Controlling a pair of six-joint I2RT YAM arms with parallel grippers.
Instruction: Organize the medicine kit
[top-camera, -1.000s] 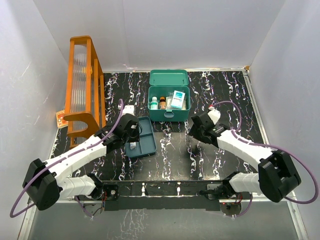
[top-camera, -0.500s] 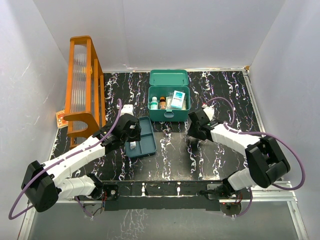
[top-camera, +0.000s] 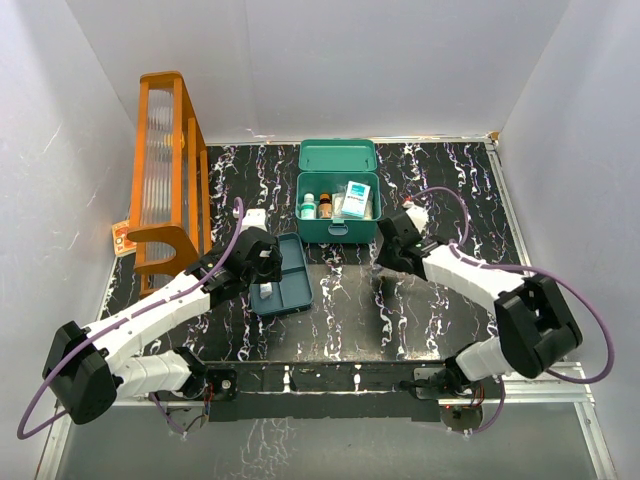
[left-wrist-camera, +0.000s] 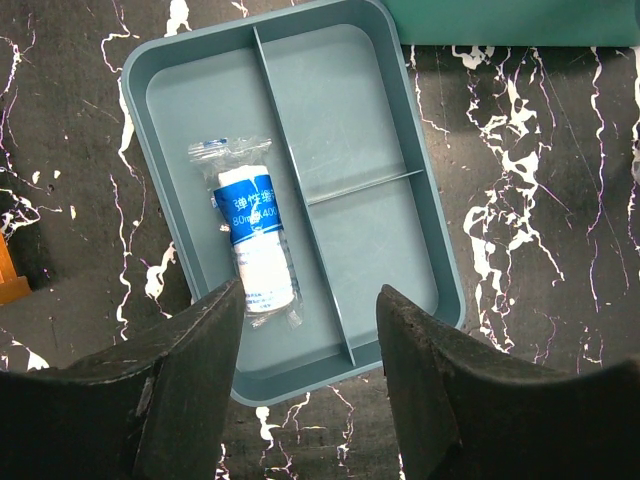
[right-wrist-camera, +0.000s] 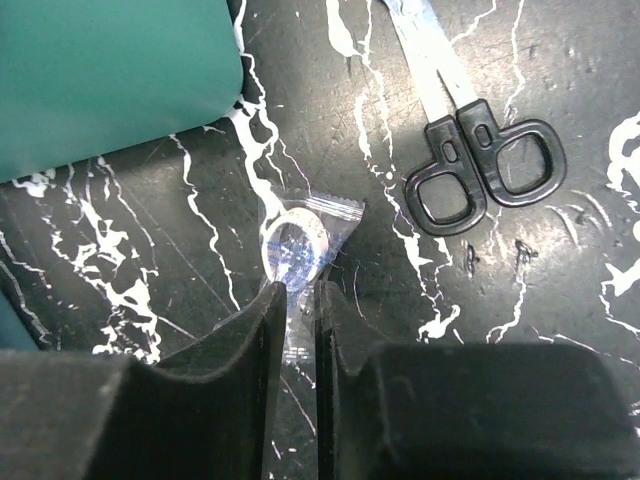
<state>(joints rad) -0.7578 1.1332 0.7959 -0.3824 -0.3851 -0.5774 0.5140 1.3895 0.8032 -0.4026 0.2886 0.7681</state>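
Note:
The teal medicine kit (top-camera: 338, 228) stands open at the back middle, lid up, with small bottles (top-camera: 316, 206) and a white-and-blue box (top-camera: 355, 198) inside; its corner (right-wrist-camera: 110, 70) fills the upper left of the right wrist view. My right gripper (right-wrist-camera: 300, 295) is down on the table just right of the kit, shut on the clear wrapper of a white tape roll (right-wrist-camera: 296, 243). My left gripper (left-wrist-camera: 310, 330) hangs open over the near end of the blue divided tray (left-wrist-camera: 370, 120). A wrapped bandage roll (left-wrist-camera: 255, 235) lies in the tray's left compartment, free of the fingers.
Black-handled scissors (right-wrist-camera: 480, 170) lie on the marble table just right of the tape roll. A tall orange rack (top-camera: 165, 180) stands at the back left, close to the left arm. White walls close in the table on three sides.
My left gripper has opened, leaving the bandage roll lying in the tray. My right gripper moved slightly towards the kit and closed on the tape roll's wrapper.

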